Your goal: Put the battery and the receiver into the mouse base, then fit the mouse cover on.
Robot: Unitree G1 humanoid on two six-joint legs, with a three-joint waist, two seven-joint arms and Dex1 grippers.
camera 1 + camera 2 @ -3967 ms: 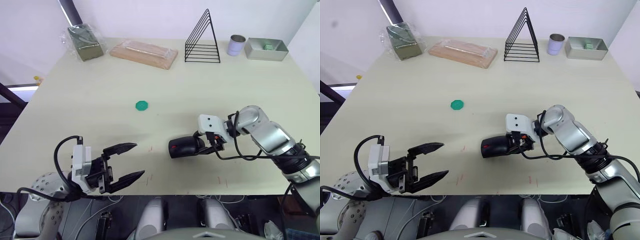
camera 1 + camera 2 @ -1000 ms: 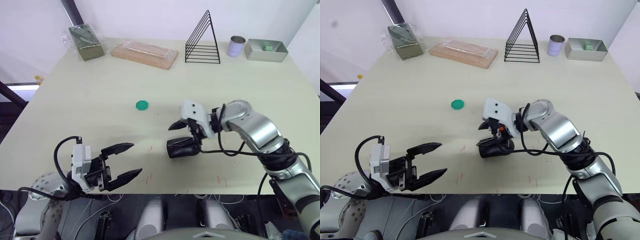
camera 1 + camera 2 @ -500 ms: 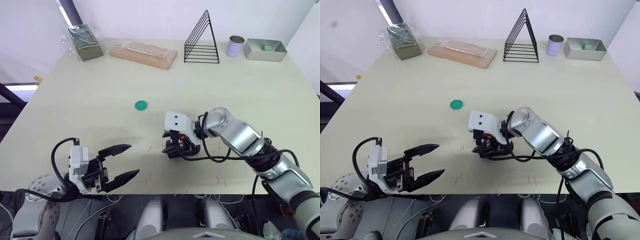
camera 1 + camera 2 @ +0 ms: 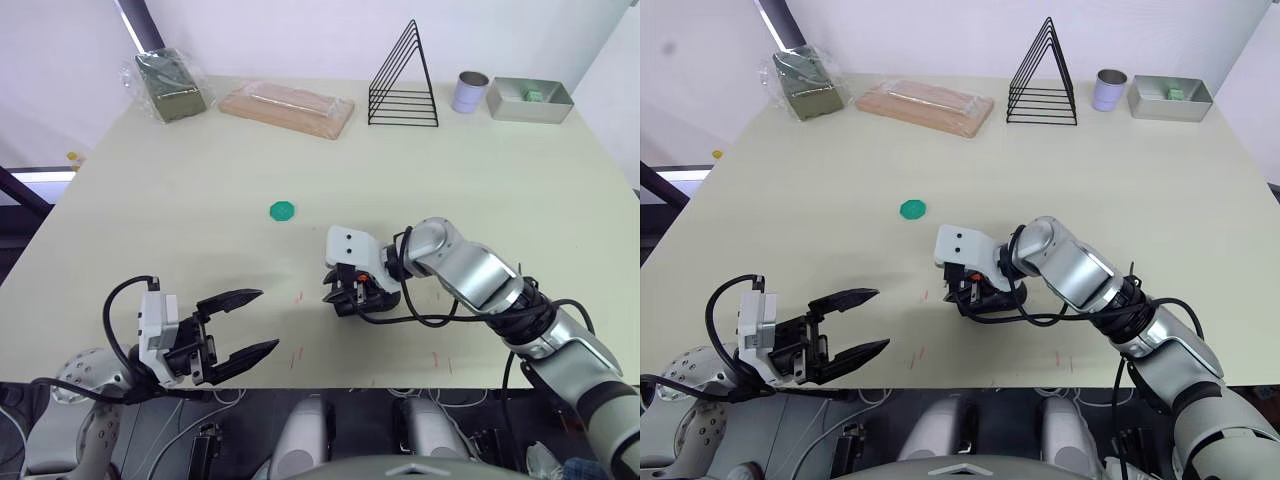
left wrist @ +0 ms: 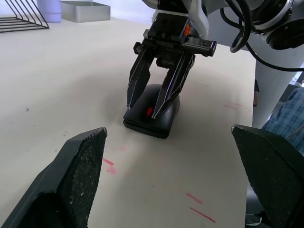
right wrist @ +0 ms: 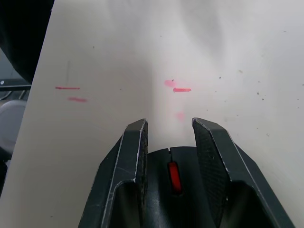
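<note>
Looking over the beige table (image 4: 180,190), red marks near its front edge, my right gripper (image 5: 156,102) is partly closed astride the mouse (image 5: 153,113); left gripper (image 4: 245,322) open.

Lab: bare test table (image 4: 180,200), props.

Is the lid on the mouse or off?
On. The mouse cover sits closed over the body, red wheel showing on top, with the right gripper straddling it.
</note>
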